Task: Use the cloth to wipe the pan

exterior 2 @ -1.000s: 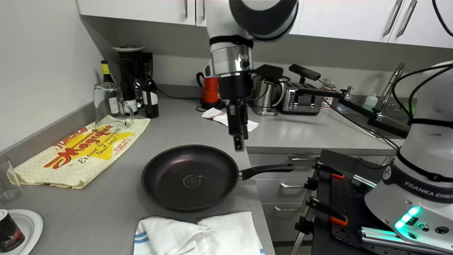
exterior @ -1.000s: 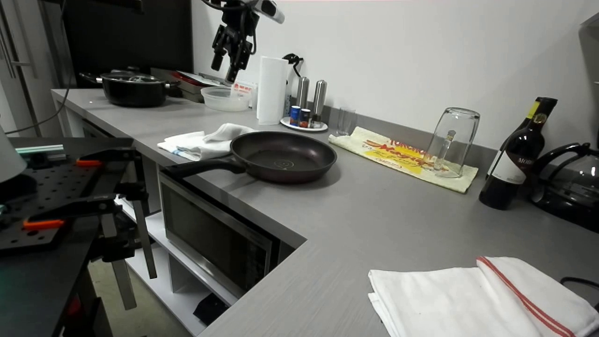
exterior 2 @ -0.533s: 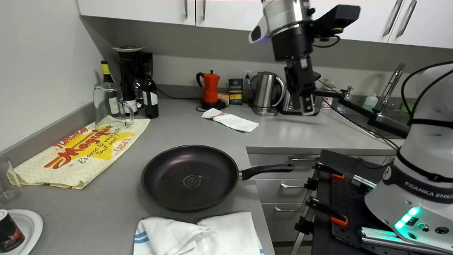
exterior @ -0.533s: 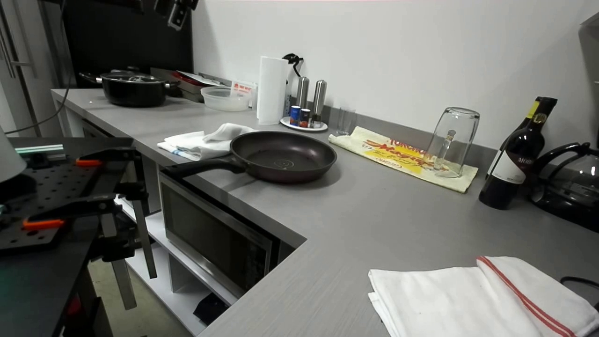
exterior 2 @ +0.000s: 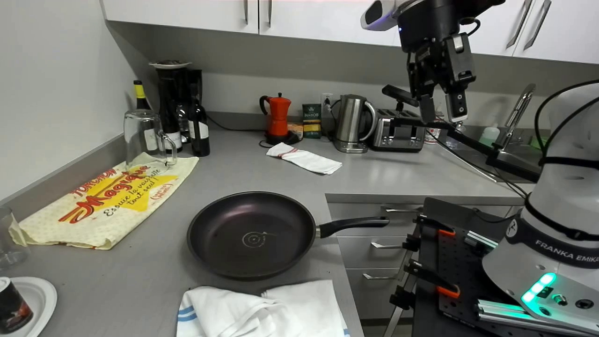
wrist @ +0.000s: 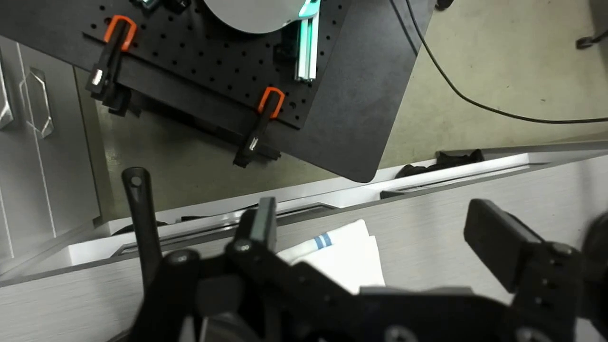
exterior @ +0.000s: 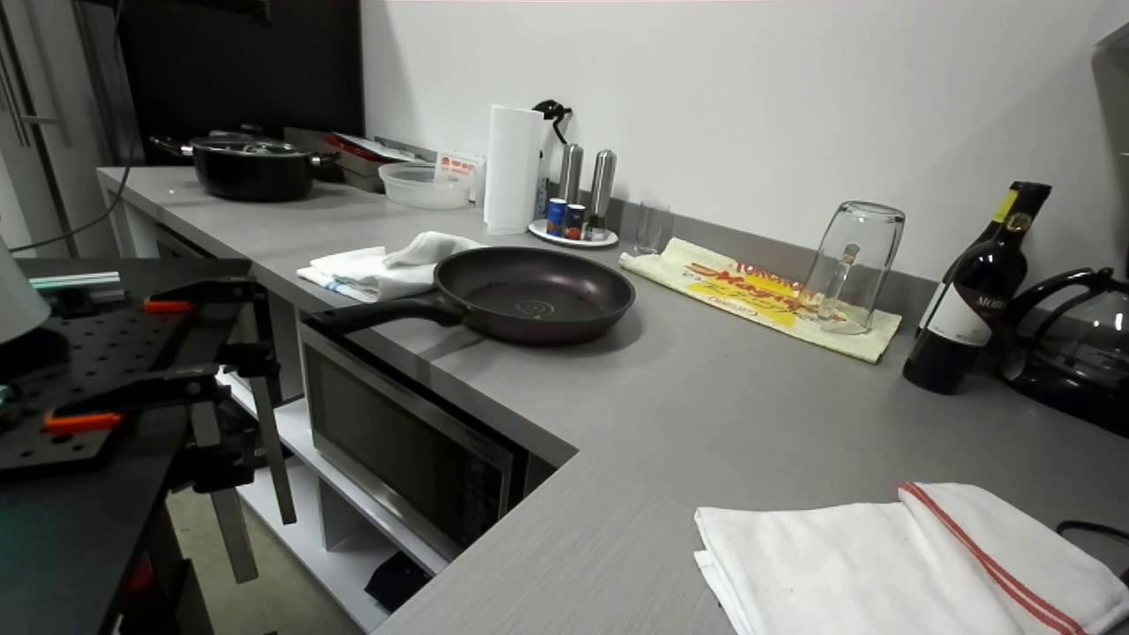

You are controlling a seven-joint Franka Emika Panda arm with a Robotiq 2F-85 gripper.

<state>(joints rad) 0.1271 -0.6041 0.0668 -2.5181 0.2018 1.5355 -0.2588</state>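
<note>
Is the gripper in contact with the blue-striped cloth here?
Apart. In an exterior view the open gripper hangs in the air, well clear of the blue-striped cloth lying on the counter, with a wide gap between them.

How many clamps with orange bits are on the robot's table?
2 that show: one clamp on the edge of the black table, nearer the blue-striped cloth; another clamp farther along that edge. More could be hidden.
</note>
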